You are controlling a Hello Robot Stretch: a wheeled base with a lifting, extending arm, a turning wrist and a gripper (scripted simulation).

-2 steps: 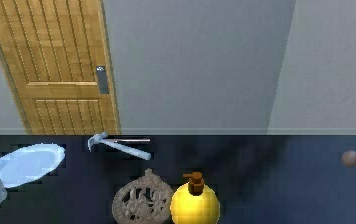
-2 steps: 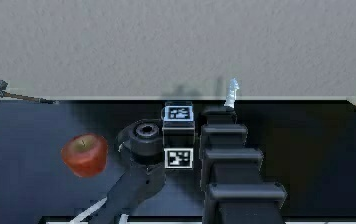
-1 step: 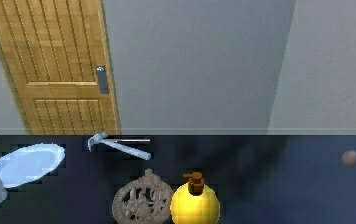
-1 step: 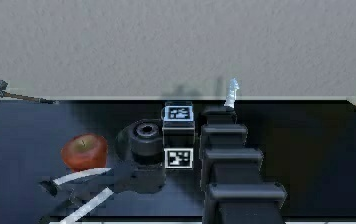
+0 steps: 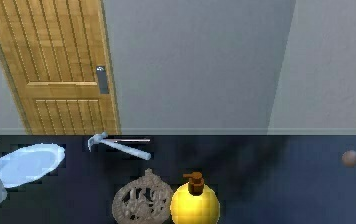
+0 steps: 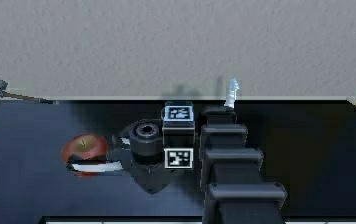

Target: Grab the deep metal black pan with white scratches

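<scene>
The dark arm bar (image 6: 241, 175) rises from the arm side view's bottom edge over a dark countertop (image 6: 306, 150). Two white marked squares (image 6: 179, 135) stand at its far end, with the gripper (image 6: 114, 152) and its dark body left of them. A red round thing (image 6: 83, 148) lies on the counter at the fingers' end, with a pale streak under it. I cannot tell whether the gripper holds anything. A black shape (image 6: 146, 180) lies just below the gripper's body, too dark against the counter to name as a pan.
A wooden door (image 5: 56, 65) stands at the forward view's left in a grey wall. On the dark counter (image 5: 276, 180) lie a pale blue plate (image 5: 28, 163), a silver tool (image 5: 116, 145), a brown ornate disc (image 5: 144, 200), a yellow pump bottle (image 5: 194, 203) and a small brown ball (image 5: 350, 158). A pale blue blade-like thing (image 6: 232, 95) stands by the wall.
</scene>
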